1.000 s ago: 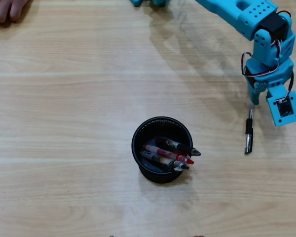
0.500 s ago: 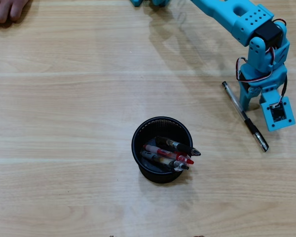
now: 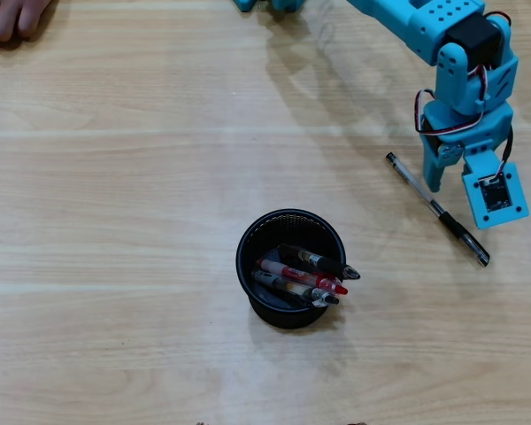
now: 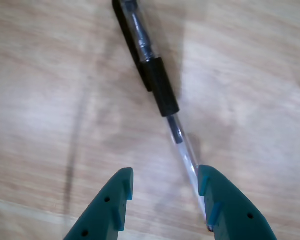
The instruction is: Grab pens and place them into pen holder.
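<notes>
**A:** Where is your last pen?

**B:** You have one slim clear-barrelled pen with a black rubber sleeve [image 3: 436,209] lying flat on the pale wood-grain table [image 3: 115,221], at the right of the overhead view. It runs on a slant from upper left to lower right. It lies well apart from the round black wire-mesh cup [image 3: 291,267].

**A:** And the cup itself?

**B:** It stands upright near the middle of the overhead view, with three pens [image 3: 305,274] leaning inside it, their tips poking over the right side of the rim. One is red and white; the other two look dark.

**A:** What is your turquoise two-finger gripper [image 4: 163,186] doing?

**B:** Its jaws are spread apart with nothing clamped between them. In the wrist view the clear end of the pen [image 4: 155,85] lies against the inner edge of the right finger [image 4: 225,200], and the left finger [image 4: 112,200] stands clear of it, bare table in the gap. From above, your gripper [image 3: 442,168] hangs just to the right of the pen's clear stretch.

**A:** Anything else?

**B:** A person's hand [image 3: 13,16] rests at the top left corner of the overhead view, far from the arm.
</notes>
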Available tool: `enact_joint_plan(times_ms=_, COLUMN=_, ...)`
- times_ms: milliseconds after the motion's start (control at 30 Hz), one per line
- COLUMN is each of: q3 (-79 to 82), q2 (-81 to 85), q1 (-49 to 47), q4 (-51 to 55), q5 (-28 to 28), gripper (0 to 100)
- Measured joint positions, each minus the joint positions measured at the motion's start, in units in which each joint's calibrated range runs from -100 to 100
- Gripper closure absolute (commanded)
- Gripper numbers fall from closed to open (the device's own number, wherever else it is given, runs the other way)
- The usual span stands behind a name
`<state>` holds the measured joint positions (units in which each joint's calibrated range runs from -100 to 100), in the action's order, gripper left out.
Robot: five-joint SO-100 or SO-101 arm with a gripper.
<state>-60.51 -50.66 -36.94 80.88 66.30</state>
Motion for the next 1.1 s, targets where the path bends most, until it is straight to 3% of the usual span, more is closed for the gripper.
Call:
enact_joint_plan(times_ms=367, q3=13.01, q2=0.59, q1=1.52, q4=-1.29, q5=-4.07, gripper=86)
enact_joint_plan(times_ms=467, q3=17.09, q2=0.93, q1=1.44, q4=-7.32, q5=-4.07, gripper=100)
enact_joint_plan(times_ms=633, q3=22.66, q2=0.68, q1=1.52, q4=-15.25, q5=-3.91, gripper=98)
enact_joint_plan(times_ms=967, q3=21.6, q2=4.66, q1=0.76, q4=-15.5, q5=-4.02, gripper=98)
enact_joint_plan(times_ms=1100, q3=21.6, q2=12.19, q1=2.62, q4=-15.5, q5=-6.52, gripper=98)
